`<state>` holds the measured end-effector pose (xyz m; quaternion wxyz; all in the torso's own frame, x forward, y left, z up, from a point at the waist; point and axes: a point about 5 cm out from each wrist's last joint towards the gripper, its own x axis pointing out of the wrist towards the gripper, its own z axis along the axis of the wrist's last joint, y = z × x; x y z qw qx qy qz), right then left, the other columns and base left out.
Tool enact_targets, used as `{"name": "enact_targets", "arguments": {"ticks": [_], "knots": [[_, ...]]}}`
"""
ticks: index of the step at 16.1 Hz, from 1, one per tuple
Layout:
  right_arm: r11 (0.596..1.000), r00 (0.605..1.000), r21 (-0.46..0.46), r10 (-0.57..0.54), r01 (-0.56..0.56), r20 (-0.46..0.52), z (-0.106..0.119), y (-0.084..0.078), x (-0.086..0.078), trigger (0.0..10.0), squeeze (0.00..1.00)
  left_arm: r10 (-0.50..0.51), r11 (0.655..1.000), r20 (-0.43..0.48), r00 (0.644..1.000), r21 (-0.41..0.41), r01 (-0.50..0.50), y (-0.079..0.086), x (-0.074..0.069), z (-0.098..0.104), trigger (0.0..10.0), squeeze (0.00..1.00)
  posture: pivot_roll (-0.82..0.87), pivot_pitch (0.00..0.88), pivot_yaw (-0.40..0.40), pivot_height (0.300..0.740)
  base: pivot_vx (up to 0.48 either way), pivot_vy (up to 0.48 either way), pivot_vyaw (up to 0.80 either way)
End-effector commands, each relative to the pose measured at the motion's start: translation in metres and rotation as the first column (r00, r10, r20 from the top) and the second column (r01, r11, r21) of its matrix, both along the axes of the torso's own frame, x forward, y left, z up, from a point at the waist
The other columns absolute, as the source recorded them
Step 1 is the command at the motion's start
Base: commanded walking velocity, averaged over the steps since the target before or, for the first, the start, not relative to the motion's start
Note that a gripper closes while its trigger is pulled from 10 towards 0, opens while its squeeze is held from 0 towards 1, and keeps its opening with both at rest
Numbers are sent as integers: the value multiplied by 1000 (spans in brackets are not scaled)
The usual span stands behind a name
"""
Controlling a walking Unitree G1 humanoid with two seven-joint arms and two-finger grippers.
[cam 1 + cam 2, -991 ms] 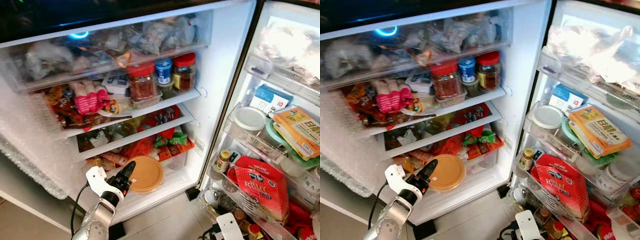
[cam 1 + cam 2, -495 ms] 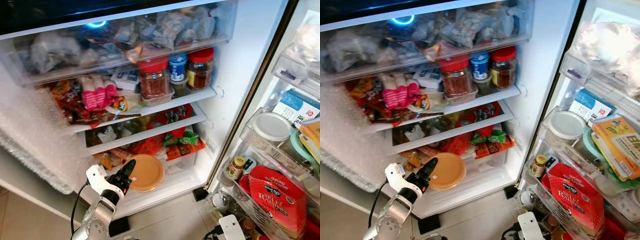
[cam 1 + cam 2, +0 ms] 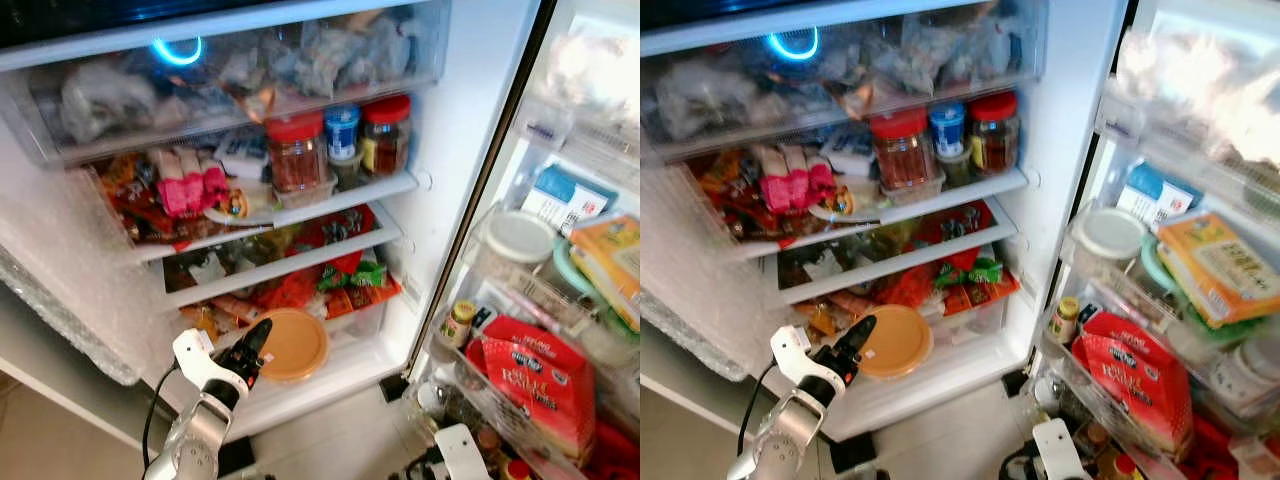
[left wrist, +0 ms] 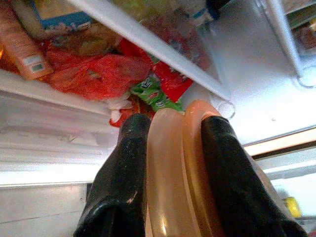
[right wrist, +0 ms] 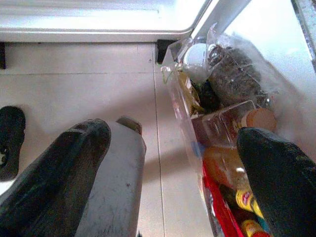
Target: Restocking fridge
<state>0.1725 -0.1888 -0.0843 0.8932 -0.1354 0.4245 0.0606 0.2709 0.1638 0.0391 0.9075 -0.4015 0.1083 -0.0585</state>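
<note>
A round orange lidded container (image 3: 291, 345) is held edge-on in front of the open fridge's bottom drawer. My left gripper (image 3: 256, 345) is shut on its rim; in the left wrist view both black fingers (image 4: 228, 168) clamp the orange container (image 4: 177, 173) between them. My right arm (image 3: 455, 455) hangs low by the door, and my right gripper (image 5: 173, 163) stands open above the tiled floor with nothing between its fingers.
Fridge shelves (image 3: 330, 205) hold red-lidded jars (image 3: 296, 152), pink packets and red bags. The bottom drawer (image 3: 345, 320) is packed with snack bags. The open door's racks (image 3: 520, 400) on the right carry a red bag (image 3: 540, 385), boxes and small bottles. A black shoe (image 5: 10, 143) rests on the floor.
The camera has shifted a little, so the fridge sits differently in the picture. My left gripper still holds the orange container at the same spot by the bottom drawer.
</note>
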Motion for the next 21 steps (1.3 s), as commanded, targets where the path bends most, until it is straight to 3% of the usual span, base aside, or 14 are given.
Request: {"name": "enact_targets", "arguments": {"ticks": [1, 9, 21], "knots": [[1000, 997, 1, 0, 1, -77, -9, 1, -18, 10000, 0, 17, 1000, 6, 1000, -3, -17, 3, 1, 2, 10000, 0, -183, 77, 48, 641, 0, 0, 0], [1000, 997, 2, 0, 0, -79, -9, 0, -18, 10000, 0, 11, 1000, 32, 999, -1, -11, 2, 6, 8, 10000, 0, -183, 77, 47, 641, 0, 0, 0], [1000, 996, -14, 20, -22, -89, -11, 0, -24, 10000, 0, 7, 1000, 36, 999, -5, -7, 1, 6, 8, 10000, 0, -188, 71, 49, 641, 249, 0, 40]]}}
